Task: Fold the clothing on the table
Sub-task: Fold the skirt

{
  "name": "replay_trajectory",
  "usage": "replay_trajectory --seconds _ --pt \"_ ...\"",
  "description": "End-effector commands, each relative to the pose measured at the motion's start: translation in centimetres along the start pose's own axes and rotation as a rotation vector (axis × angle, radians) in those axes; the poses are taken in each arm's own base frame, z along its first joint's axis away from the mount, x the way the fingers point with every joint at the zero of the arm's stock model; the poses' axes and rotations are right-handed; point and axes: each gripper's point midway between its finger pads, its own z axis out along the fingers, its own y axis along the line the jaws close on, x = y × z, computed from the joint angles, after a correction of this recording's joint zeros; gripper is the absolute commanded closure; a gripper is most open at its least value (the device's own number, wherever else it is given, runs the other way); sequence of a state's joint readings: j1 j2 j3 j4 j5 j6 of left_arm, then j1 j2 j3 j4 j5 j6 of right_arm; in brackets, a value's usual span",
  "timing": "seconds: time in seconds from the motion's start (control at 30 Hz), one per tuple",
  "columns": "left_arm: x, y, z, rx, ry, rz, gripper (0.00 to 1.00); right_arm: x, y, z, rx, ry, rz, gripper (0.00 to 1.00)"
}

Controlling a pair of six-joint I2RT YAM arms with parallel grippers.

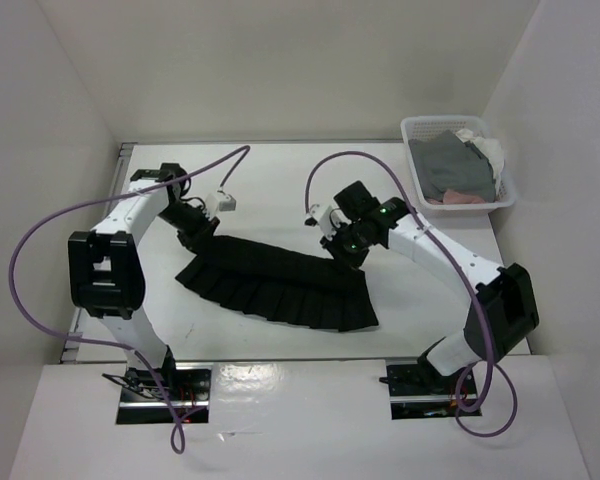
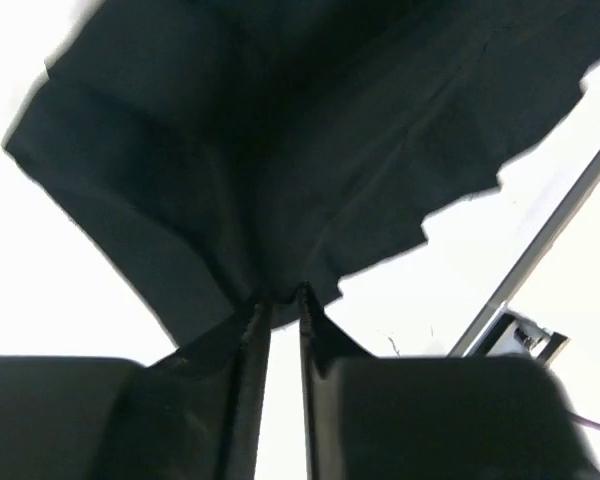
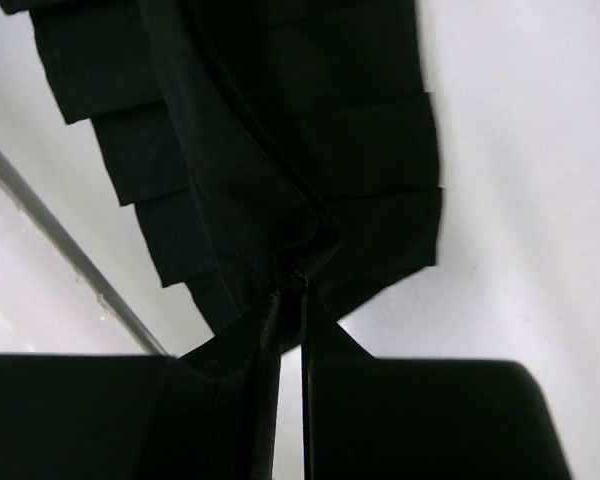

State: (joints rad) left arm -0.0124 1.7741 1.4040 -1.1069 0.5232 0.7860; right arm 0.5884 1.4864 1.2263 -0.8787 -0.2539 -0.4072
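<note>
A white-walled booth closes in a large white flat tabletop (image 1: 280,190), and the two arms are bolted at its near edge.

Nearest the bases is the wide, stepped hem of the black pleated skirt of soft matte fabric (image 1: 280,285). The skirt is held up by its far edge over the middle of the table, on the base side of both grippers. Its long axis runs from one gripper to the other, slanting from far-left to near-right.

The left gripper (image 1: 202,228) sits at the skirt's far-left end. Its fingers stand a narrow slit apart with the cloth's edge gathered between their tips.

The right gripper (image 1: 342,252) is on the far edge, further along. It is pinched tight on a gathered tuck of the skirt, which fans out from its tips. The near-right corner of the hem reaches past it, toward the right arm's base.

I'd judge the next fold to go across the long axis. The right arm looks better placed for it, since it has the tighter grip.

Nothing lies between the grippers but cloth. Loose purple cables (image 1: 40,240) arch over both arms and could brush the fabric.

Well beyond the right gripper, in the far corner, a small white plastic mesh basket (image 1: 440,121) holds a grey garment (image 1: 450,165) and a pink cloth (image 1: 460,199), well out of the way.
</note>
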Motion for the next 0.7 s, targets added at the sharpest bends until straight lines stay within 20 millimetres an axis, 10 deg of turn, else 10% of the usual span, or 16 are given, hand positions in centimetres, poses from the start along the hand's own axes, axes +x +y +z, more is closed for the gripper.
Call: replay_trajectory --seconds 0.0,0.33,0.5,0.67 --pt "0.7 -0.8 -1.0 -0.025 0.021 0.107 0.75 1.1 2.1 0.2 -0.045 0.037 -0.059 1.0" --pt "2.0 -3.1 -1.9 0.006 0.043 0.215 0.46 2.5 5.3 1.3 -0.117 0.115 -0.157 0.94" --pt "2.2 -3.0 -2.2 -0.021 0.048 0.217 0.45 3.7 9.1 1.1 -0.302 0.201 -0.242 0.35" --pt "1.4 -2.8 -2.3 -0.036 0.023 0.211 0.42 3.9 10.3 1.1 -0.347 0.22 -0.291 0.17"
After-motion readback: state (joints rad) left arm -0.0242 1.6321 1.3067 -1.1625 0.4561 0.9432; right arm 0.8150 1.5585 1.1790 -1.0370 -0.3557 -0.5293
